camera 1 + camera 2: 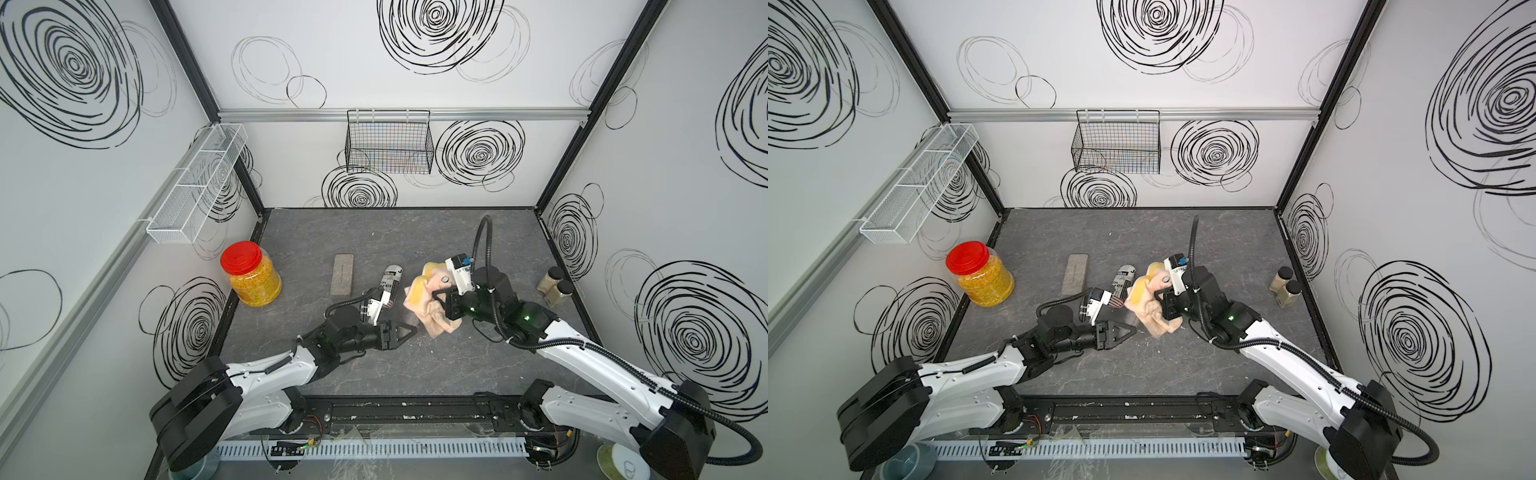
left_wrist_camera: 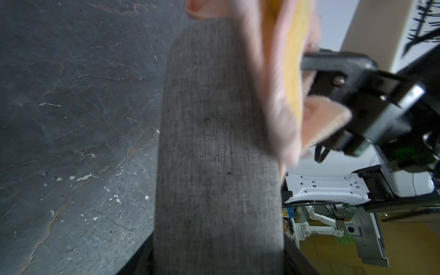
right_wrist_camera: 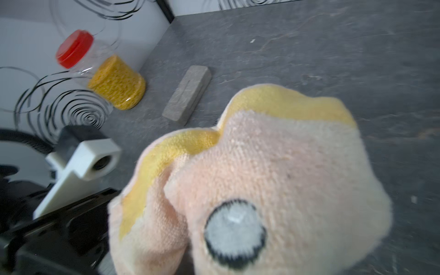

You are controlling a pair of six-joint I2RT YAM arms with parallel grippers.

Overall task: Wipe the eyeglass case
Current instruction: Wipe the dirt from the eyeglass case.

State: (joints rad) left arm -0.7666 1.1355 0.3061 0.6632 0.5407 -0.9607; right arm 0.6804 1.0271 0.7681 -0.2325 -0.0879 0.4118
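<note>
Far left: red-lidded jar (image 1: pixel 250 274), upright. Next: grey block (image 1: pixel 343 274) and printed can (image 1: pixel 392 282), both lying flat on the table (image 1: pixel 415 232). Centre: left gripper (image 1: pixel 411 330) clamped tight on one end of the grey fabric eyeglass case (image 2: pixel 214 142). Right gripper (image 1: pixel 441 300) pinched closed on a peach-and-yellow cloth (image 1: pixel 428 291), which touches the case's far end. Far right: two spice jars (image 1: pixel 555 286).

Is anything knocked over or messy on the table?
Yes. A black-and-white printed can seems to lie on its side mid-table, while the red-lidded jar stands upright. The table also has little pale chipped spots. Nothing looks spilled.
</note>
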